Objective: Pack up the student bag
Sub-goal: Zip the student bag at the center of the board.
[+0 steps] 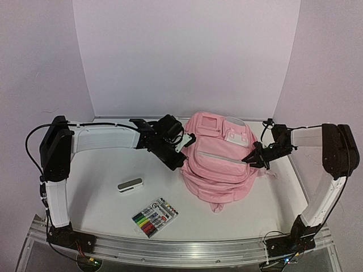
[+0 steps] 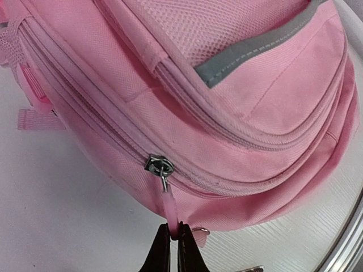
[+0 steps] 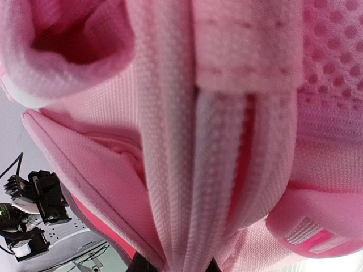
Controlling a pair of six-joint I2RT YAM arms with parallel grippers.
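1. Pinching the pink zipper tab [image 2: 168, 205] of the soft pink fabric backpack [image 1: 218, 161] with left hand [image 2: 173, 228], bag right ahead.
2. Clamping bag's side fabric in right hand [image 1: 258, 154].
3. Barely started, by the look of it: flat pack of coloured markers [image 1: 155, 217] and small white block [image 1: 130, 185] lying in front of left hand, on the near side.

Twin arms, same build: white shells along the long links, chunky black housings at every joint. Left arm [image 1: 57, 195] with a thin black cable [image 1: 28, 144] hanging off the elbow block. Right arm [image 1: 322, 198] same colours, with a skinny black wire [image 1: 266, 127] by the wrist. Squat black bases [image 1: 71, 237] at the bottom. Left gripper [image 2: 170, 229] up close: slim, dark, matte fingers [image 2: 160, 254], nearly brown-black.
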